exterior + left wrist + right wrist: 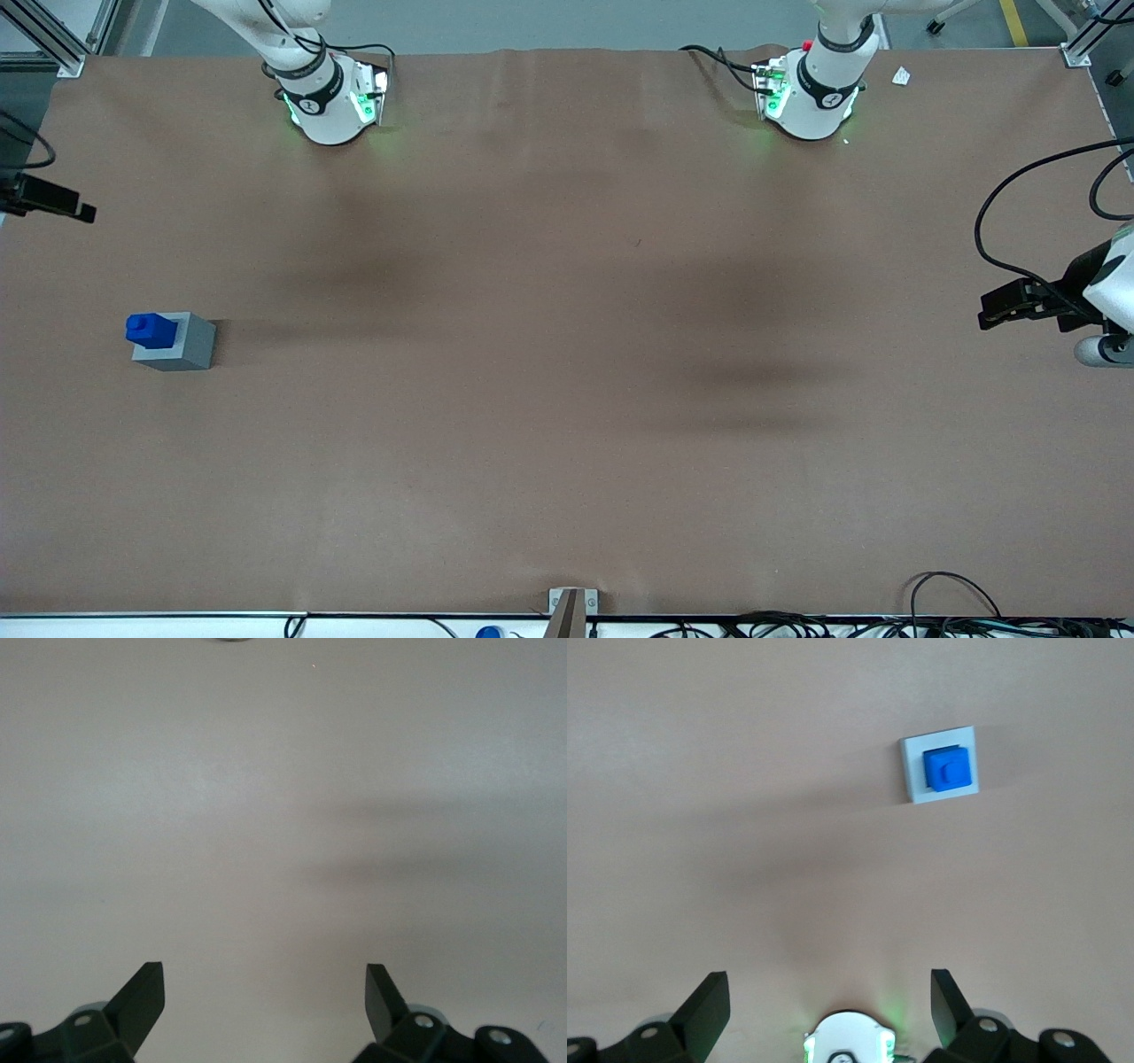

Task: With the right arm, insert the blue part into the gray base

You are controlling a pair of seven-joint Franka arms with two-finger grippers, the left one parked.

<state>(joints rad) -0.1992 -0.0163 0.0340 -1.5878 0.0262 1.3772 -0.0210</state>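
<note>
Brown worktop (567,425): small bright blue stepped plastic block (948,769) seated upright in the light gray cube base (940,769), toward the working arm's end. Black two-finger tool (829,1005) high above, fingers spread, holding nothing.

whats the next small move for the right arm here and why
Probably none beyond holding clear: the blue part already sits in the gray base, and the end effector hangs open high above the table, apart from both. A retreat to rest seems enough.

White right arm (306,62) with black bands, green-lit base; gripper (830,1010) fingers (709,1005) black.
</note>
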